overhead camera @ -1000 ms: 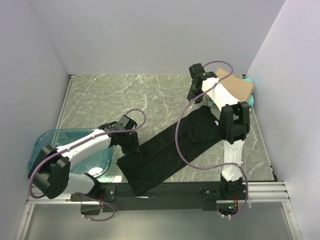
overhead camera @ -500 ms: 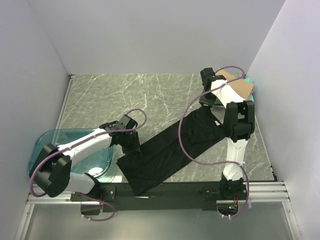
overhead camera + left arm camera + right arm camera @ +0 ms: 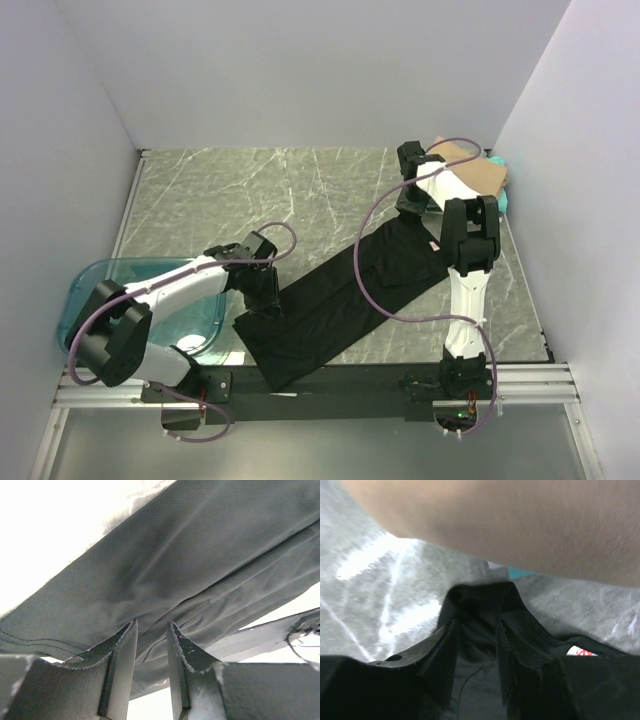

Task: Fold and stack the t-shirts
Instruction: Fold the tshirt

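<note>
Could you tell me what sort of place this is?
Probably a robot lab cell: plain white walls box in a marble-patterned table, left arm and right arm bolted to a metal rail.

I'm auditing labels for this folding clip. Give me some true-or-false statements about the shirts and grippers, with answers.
1. The left gripper and the right gripper both pinch the black shirt. True.
2. The tan shirt lies at the far right of the table. True.
3. The black shirt lies in the tub. False: it is stretched across the table, beside the tub.
4. The teal shirt lies on top of the tan shirt. False: it peeks out from under the tan shirt.
</note>
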`<state>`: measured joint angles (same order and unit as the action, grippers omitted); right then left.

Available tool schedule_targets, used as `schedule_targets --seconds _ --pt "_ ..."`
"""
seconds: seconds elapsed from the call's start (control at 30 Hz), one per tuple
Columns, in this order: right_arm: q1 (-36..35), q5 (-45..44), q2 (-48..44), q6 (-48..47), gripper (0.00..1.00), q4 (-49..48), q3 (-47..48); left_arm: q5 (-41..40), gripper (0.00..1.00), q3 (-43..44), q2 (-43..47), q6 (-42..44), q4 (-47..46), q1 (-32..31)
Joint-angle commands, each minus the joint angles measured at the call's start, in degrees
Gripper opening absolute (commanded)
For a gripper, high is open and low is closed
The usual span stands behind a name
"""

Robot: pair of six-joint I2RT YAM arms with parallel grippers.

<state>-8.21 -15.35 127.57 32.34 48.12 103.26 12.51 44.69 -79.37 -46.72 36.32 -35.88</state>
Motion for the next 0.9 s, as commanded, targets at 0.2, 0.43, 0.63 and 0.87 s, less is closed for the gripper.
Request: schedule_targets --seconds 0.2,0.43,0.63,0.87 --pt "-0.41 0.32 2.77 -0.35 0.35 -1.37 6.59 0.05 0.37 2.42 -3.24 2.42 0.77 -0.24" --pt "-0.67 -0.03 4.97 -0.17 0.35 0.58 8.89 -0.56 0.37 3.92 -4.82 3.3 1.3 -0.24" --pt "-0.67 0.15 6.03 0.01 0.32 1.8 10.12 -0.65 0.37 4.09 -5.27 3.13 1.13 -0.24" --pt "-1.81 2.17 5.94 -0.52 0.0 1.45 10.81 -0.82 0.37 4.8 -6.58 3.21 1.13 -0.24"
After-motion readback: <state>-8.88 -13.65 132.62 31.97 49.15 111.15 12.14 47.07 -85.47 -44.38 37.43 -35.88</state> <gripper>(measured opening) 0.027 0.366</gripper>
